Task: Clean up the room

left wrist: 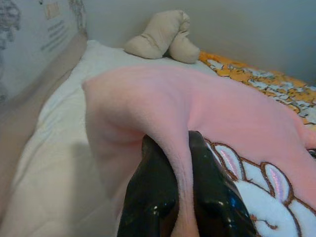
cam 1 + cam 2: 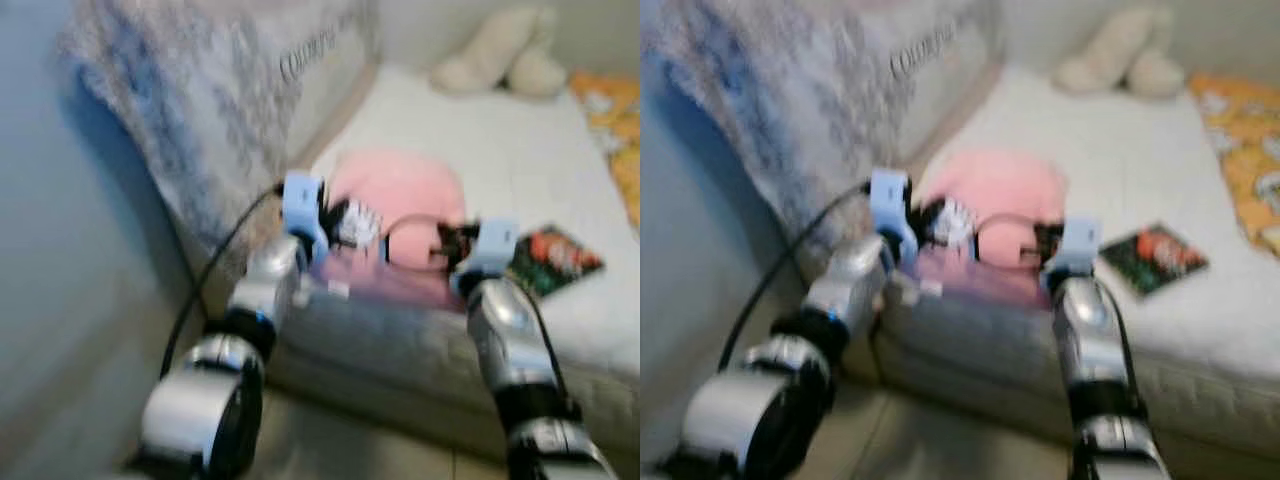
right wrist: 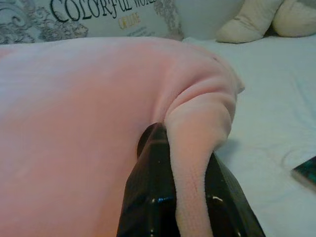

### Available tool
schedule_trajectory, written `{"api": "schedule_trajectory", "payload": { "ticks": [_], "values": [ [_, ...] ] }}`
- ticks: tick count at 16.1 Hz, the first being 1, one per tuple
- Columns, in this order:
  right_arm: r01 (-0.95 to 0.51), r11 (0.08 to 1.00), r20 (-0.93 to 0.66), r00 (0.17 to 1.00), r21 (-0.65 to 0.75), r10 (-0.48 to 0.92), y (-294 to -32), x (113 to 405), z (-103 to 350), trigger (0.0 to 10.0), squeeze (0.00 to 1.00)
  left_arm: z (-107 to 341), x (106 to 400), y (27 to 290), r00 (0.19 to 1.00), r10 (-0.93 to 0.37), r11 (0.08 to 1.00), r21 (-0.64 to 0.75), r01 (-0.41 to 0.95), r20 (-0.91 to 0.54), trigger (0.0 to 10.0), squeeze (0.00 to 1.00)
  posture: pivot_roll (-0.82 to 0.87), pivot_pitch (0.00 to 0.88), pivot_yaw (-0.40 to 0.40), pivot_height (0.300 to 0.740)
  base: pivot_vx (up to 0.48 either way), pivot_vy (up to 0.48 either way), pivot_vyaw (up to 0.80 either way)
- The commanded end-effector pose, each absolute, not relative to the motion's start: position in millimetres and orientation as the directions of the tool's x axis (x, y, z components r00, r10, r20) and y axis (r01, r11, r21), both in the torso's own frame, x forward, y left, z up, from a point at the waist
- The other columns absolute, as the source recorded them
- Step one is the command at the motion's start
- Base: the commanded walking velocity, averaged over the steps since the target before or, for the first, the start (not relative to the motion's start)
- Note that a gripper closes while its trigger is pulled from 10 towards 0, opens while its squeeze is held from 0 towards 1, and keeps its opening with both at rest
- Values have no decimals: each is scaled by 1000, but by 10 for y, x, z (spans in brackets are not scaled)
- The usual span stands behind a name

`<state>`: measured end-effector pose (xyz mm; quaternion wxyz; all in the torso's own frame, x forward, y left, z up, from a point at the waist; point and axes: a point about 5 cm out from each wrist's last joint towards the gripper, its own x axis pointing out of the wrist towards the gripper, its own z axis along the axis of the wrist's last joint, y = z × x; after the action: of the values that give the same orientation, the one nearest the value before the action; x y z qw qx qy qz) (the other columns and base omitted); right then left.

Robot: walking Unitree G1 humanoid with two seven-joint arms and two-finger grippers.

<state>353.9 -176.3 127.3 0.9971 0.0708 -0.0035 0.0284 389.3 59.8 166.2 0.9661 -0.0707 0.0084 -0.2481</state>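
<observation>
left gripper (image 1: 183, 197) pinching a fold of pink fleece blanket (image 2: 400, 190), right gripper (image 3: 190, 197) likewise clamped on its other edge, blanket on white mattress (image 2: 500, 150), dark packet (image 2: 553, 258) beside right gripper, beige plush (image 2: 500, 50) beyond

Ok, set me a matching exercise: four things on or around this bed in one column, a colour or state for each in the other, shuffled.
Things:
1. pink blanket
2. plush toy
3. book
4. orange sheet

Descriptions:
A. beige, near the wall
B. pinched by both grippers
C. dark cover, flat by the bed's front edge
D. patterned, along the bed's right side

Pairs: 1-B, 2-A, 3-C, 4-D. The left gripper and right gripper each clamp a fold.
</observation>
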Motion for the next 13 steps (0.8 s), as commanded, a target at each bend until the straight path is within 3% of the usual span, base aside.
{"api": "schedule_trajectory", "payload": {
  "ticks": [1,13],
  "values": [
    [-72,990,67,996,124,64,-1725,3568,1404,10000,0,1766,3941,682,895,-442,885,-134,445,53,10000,0,95,0,32,740,472,0,0],
    [-67,990,53,997,123,61,-1730,3548,1367,10000,0,1765,3929,641,896,-439,890,-102,444,66,10000,0,96,0,25,740,472,0,0]
  ]
}}
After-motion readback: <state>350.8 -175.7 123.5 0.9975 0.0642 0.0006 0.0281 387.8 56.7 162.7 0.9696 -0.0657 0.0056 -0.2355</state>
